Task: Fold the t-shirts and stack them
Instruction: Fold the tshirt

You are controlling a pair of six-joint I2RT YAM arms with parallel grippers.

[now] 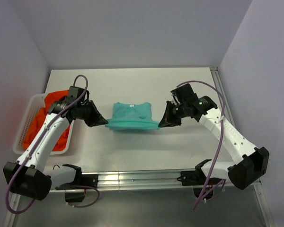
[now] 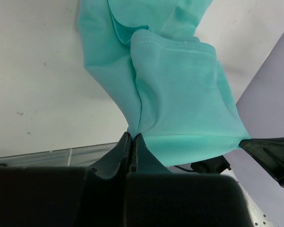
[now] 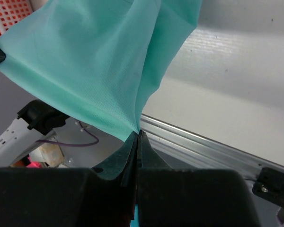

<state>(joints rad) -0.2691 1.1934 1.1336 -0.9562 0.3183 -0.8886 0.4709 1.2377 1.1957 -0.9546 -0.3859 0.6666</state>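
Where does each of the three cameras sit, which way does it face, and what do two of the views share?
Top external: above and behind, looking down on the table; both arms show, stretching the teal t-shirt.
Left wrist: on the left arm, looking along the shut left fingers at the shirt.
Right wrist: on the right arm, looking along the shut right fingers.
Shared: both wrist views show the same shirt edge taut between them.

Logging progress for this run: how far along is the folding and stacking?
Early. Done: no folded shirt or stack shows on the table. In hand: the left gripper and right gripper each pinch the teal t-shirt, holding its near edge stretched between them, mid-fold by the look of it. Left: the orange-red shirts lie crumpled in the white basket.
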